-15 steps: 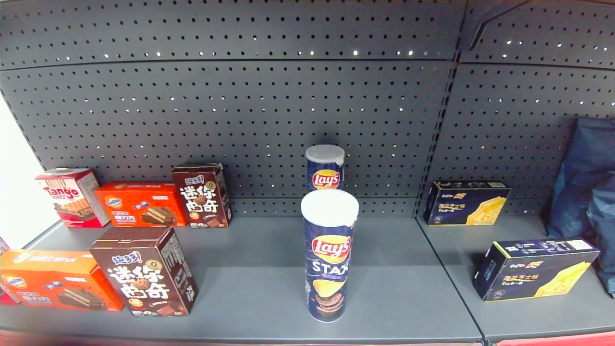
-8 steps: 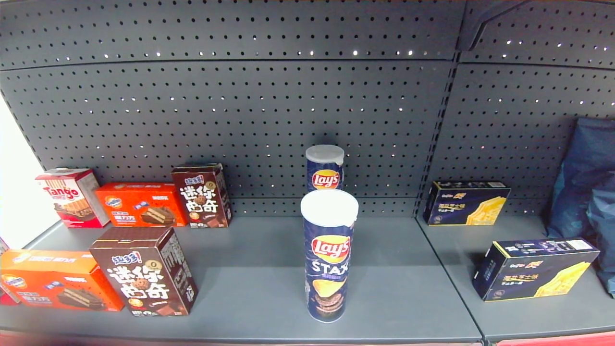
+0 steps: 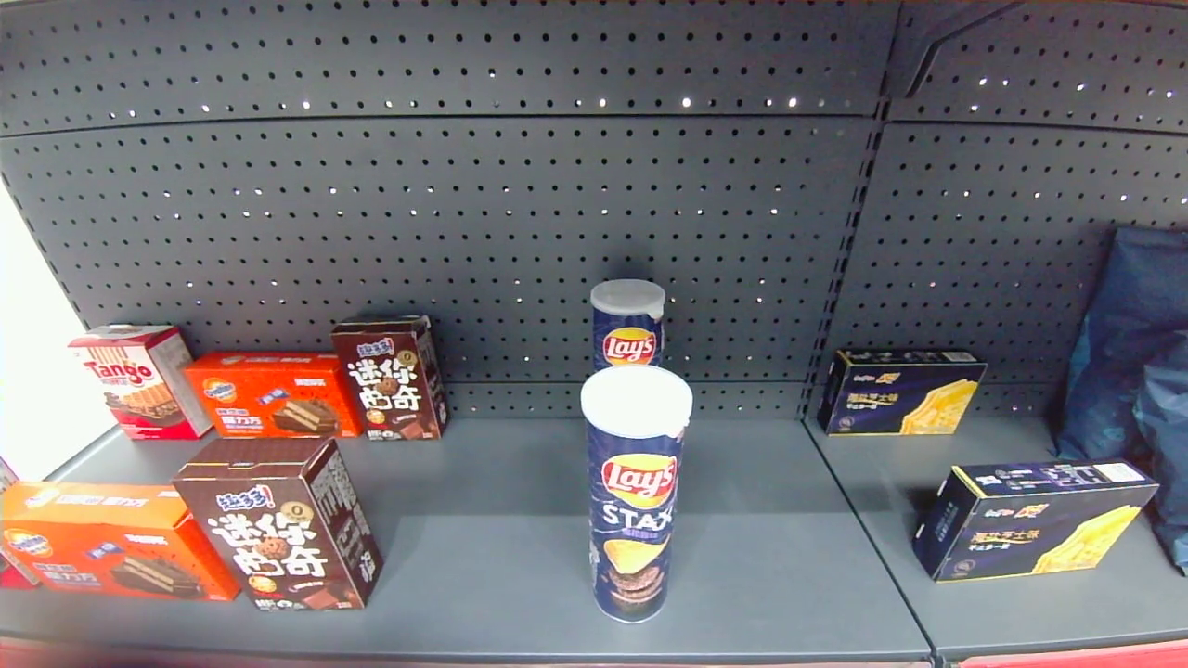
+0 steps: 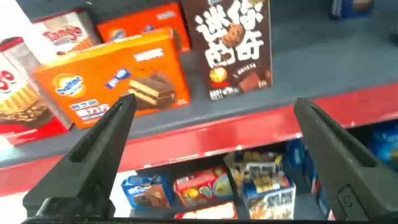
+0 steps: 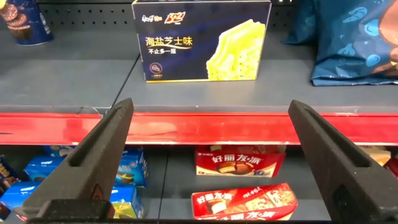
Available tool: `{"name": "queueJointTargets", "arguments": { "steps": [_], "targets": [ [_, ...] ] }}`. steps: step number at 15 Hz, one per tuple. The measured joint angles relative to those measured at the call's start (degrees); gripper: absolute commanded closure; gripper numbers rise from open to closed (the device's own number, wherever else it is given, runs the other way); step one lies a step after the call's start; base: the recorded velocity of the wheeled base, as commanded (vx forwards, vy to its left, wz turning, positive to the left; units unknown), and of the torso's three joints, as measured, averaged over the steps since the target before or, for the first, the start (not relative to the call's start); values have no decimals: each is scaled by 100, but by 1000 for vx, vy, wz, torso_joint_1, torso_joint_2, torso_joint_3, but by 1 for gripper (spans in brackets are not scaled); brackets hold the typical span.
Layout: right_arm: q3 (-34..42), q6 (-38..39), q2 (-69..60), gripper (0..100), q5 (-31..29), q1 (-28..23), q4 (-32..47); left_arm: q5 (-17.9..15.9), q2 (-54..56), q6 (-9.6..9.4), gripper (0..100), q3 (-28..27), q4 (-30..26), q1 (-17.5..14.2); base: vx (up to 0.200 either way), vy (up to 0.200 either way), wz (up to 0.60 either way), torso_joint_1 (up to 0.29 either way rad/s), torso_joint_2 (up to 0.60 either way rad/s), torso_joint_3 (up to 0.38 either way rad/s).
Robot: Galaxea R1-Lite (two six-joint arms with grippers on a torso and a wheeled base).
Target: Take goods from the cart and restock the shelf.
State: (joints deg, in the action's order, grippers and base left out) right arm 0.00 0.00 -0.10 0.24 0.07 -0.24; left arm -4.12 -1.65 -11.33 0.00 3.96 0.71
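1. In the head view a dark grey shelf (image 3: pixel 761 557) fills the lower half of the frame, with a perforated back panel (image 3: pixel 464 213) above it.
2. At centre stands the front chip can (image 3: pixel 636 492), upright with a white lid. The rear chip can (image 3: pixel 628 325) stands upright right behind it, against the panel.
3. At lower left, a brown cookie box (image 3: pixel 278 524) stands just beside an orange cake box (image 3: pixel 102 543).
4. Behind them, at middle left, is a row of three: a red wafer box (image 3: pixel 139 380), a second orange cake box (image 3: pixel 269 394) and a second brown cookie box (image 3: pixel 390 376).
5. On the right, the rear cracker box (image 3: pixel 900 391) and the front cracker box (image 3: pixel 1030 520), both dark blue and yellow, sit apart, with blue bags (image 3: pixel 1128 371) at the right edge.
6. The left wrist view adds the left pincer (image 4: pixel 212 102), spread wide and holding nothing, in front of the shelf's red edge strip (image 4: pixel 186 143). The orange cake box and brown cookie box lie beyond it, and packaged snacks (image 4: pixel 205 186) sit on a lower shelf.
7. The right wrist view adds the right pincer (image 5: pixel 211 104), also spread wide and holding nothing. It faces the front cracker box, with red boxes (image 5: pixel 239 165) on the level below.
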Motion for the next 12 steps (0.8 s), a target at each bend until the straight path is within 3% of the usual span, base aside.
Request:
{"name": "queueJointTargets", "arguments": {
  "steps": [2, 4, 5, 9, 10, 12],
  "targets": [
    [0, 0, 0, 0, -2, 0, 2, -441, 96, -17, 0, 0, 0, -49, 0, 0, 0, 0, 0, 0],
    [0, 0, 0, 0, 0, -5, 2, -1118, 134, -13, 0, 0, -2, -55, 0, 0, 0, 0, 0, 0],
    [0, 0, 0, 0, 0, -2, 4, -1265, 140, -2, 0, 0, -13, -55, 0, 0, 0, 0, 0, 0],
    [0, 0, 0, 0, -2, 2, 2, -1248, 151, 408, 0, 0, -51, -61, 0, 0, 0, 0, 0, 0],
    [0, 0, 0, 0, 0, 2, 2, -969, 154, 441, 0, 0, -44, -61, 0, 0, 0, 0, 0, 0],
    [0, 0, 0, 0, 0, 0, 2, 529, 155, 545, 0, 0, -62, -63, 0, 0, 0, 0, 0, 0]
  ]
}}
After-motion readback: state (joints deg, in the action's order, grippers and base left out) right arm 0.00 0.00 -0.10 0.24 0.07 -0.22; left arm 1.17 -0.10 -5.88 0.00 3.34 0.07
